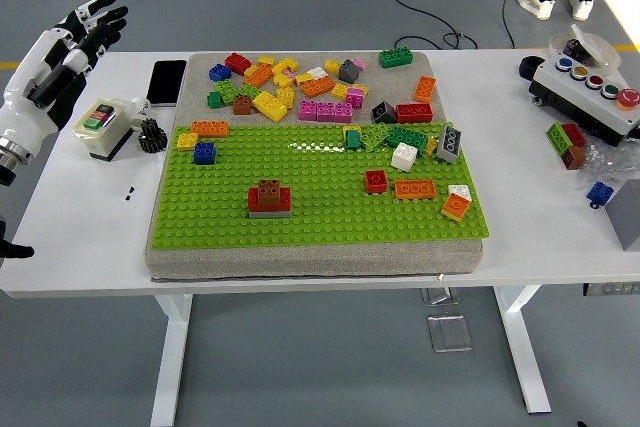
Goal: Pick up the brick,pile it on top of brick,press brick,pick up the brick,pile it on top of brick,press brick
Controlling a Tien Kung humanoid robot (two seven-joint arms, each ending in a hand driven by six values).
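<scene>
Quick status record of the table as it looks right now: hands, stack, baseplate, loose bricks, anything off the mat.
left hand: raised at the table's left edge, fingers spread, holding nothing
right hand: not in view
stack: brown brick on red brick on grey brick, on the baseplate
baseplate: green, on a grey mat
loose bricks: scattered along the mat's far edge
phone: left of the mat
button box: far right of the table
</scene>
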